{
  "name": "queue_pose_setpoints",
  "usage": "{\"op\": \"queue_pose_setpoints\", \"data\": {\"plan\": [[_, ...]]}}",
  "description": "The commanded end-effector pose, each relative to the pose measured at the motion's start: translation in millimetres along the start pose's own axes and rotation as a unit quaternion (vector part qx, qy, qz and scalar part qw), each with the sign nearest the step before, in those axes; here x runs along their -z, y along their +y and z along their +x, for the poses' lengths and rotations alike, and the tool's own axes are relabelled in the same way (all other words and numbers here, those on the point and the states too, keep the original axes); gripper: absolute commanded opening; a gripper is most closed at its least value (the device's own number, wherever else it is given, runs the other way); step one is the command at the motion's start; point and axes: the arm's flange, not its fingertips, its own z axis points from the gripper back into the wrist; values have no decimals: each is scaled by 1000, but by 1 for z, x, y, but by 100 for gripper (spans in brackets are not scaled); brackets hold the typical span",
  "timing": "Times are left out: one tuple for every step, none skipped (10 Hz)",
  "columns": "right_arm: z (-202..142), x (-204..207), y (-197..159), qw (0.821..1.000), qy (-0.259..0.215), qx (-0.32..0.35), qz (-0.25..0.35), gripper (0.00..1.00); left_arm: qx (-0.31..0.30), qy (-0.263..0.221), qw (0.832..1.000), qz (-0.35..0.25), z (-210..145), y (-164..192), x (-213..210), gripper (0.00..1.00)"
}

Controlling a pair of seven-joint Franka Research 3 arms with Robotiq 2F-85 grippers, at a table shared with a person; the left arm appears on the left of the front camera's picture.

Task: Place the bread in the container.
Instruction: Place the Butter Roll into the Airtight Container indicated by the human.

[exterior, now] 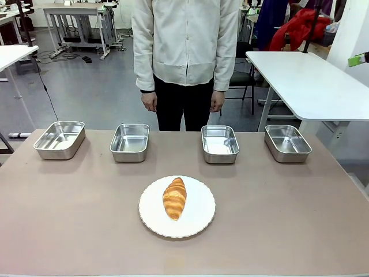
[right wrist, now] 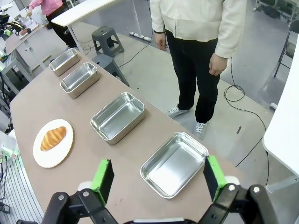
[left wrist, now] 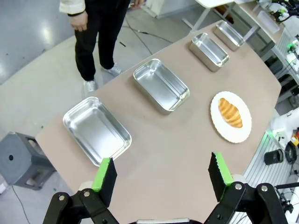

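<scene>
- One bread lies on a white plate in the middle of the counter, on the robot's side.
- Its long axis runs from the near edge toward the far edge, a little tilted. A grip across the narrow body would therefore need, I think, jaws that close from left to right.
- Four steel containers stand in a row behind the plate, well apart from it, and all look empty. The two middle ones are nearest to the bread.
- From the left tool the bread lies ahead and to the right in that tool's own view, well apart. This tool is released, with jaws wide and nothing between them.
- From the right tool the bread lies ahead and to the left, also well apart. It is released too and holds nothing.
- Which arm is nearer I cannot tell; the plate seems about midway between them.
- Which container is meant is not clear. The person at the far side lets both hands hang down and points at nothing.
- The underside of the bread is hidden against the plate.
</scene>
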Motion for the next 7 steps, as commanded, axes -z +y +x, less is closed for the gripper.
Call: {"op": "queue_pose_setpoints", "data": {"plan": [[1, -1, 2, 1000, -3, -2, 3, 100, 2, -10, 1000, -4, 1, -1, 0, 100], [1, -1, 2, 1000, -3, -2, 3, 100, 2, -10, 1000, -4, 1, -1, 0, 100], [1, -1, 2, 1000, -3, -2, 3, 100, 2, -10, 1000, -4, 1, -1, 0, 100], [1, -1, 2, 1000, -3, -2, 3, 100, 2, -10, 1000, -4, 1, -1, 0, 100], [1, -1, 2, 1000, -3, -2, 3, 100, 2, -10, 1000, -4, 1, -1, 0, 100], [1, -1, 2, 1000, -3, -2, 3, 100, 2, -10, 1000, -4, 1, -1, 0, 100], [1, -1, 2, 1000, -3, -2, 3, 100, 2, -10, 1000, -4, 1, -1, 0, 100]]}}
